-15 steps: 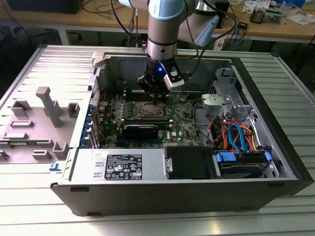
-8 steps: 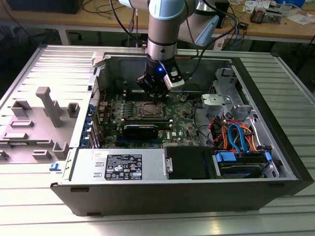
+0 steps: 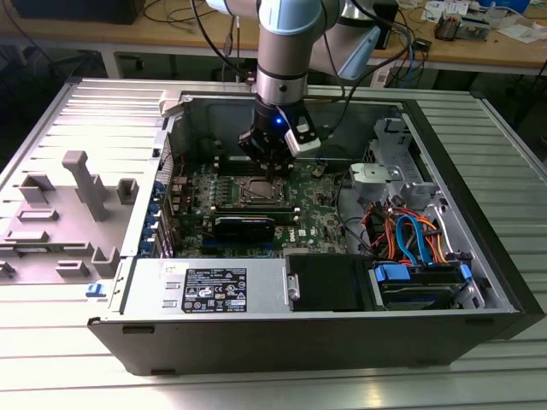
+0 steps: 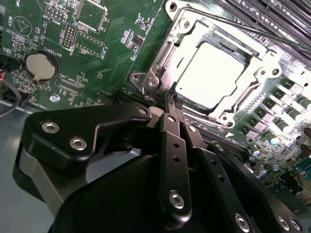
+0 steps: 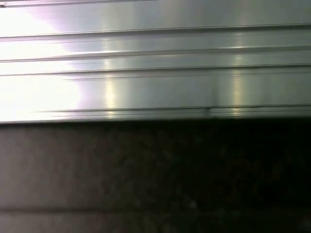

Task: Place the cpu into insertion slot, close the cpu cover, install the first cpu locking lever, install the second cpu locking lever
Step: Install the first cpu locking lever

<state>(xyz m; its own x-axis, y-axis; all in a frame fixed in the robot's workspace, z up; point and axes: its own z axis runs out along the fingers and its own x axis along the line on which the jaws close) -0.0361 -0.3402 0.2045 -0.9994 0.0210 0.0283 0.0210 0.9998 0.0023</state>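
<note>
Clenched, the end effector has its two black fingers pressed together with nothing between them, and their tips come down at the near edge of the insertion slot, against the silver frame. In the exterior view the end effector hangs straight down from the arm inside the open computer case, just over the socket in the middle of the green motherboard.

In the second wrist view the cpu lies flat in the slot, its pale metal top showing through the square cut-out of the cpu cover, which lies down over it. A thin dark rod runs along the far side of the socket; whether it is a locking lever cannot be told.

Room around the socket is tight. A long black block lies just in front of it in the exterior view, expansion slots stand to the exterior view's left, and a drive cage with orange and blue cables fills the exterior view's right. The case walls rise on every side, and the case rests on a ribbed metal counter.
</note>
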